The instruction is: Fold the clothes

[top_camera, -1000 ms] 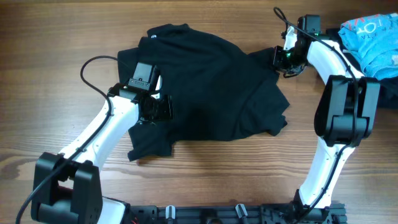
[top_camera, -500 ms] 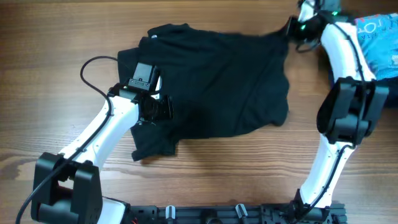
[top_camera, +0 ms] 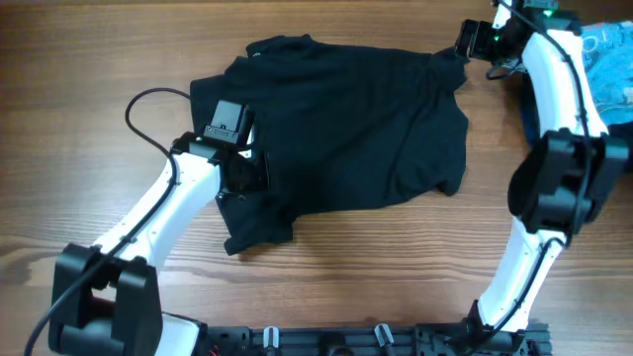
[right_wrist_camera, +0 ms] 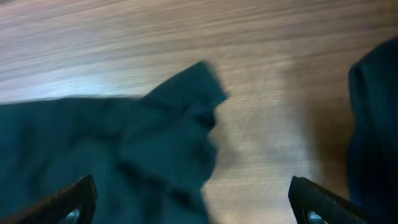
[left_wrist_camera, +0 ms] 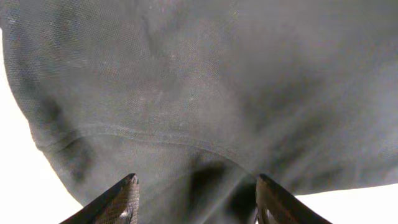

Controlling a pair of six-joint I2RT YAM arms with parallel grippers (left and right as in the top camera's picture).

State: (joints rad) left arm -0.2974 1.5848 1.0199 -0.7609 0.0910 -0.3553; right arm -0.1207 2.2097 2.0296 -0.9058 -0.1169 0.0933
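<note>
The right claw [right_wrist_camera: 193,208] is wide open. Its two fingers [right_wrist_camera: 71,198] sit far apart at the bottom corners of the right wrist view, and nothing is between them. Just under it, a corner of the black shirt [right_wrist_camera: 186,93] lies flat on the wood table [top_camera: 99,49]. Nothing holds that corner. From above, this claw hangs at the top right corner of the shirt, near the far edge of the table. Beside it on the right is a blue cloth [top_camera: 608,69] with letters on it. A dark cloth [right_wrist_camera: 376,124] lies close by too.

The left claw [left_wrist_camera: 199,202] is also open. Its fingers stand apart, with black cloth under them and a small bump of cloth in the gap. I cannot tell if they press on it. From above, this claw is over the left side of the shirt, near the lower left corner. A black cable [top_camera: 148,104] loops from the left arm over the table.

The shirt lies in the middle of the table. It is spread out but rumpled, with its neck at the left side.
</note>
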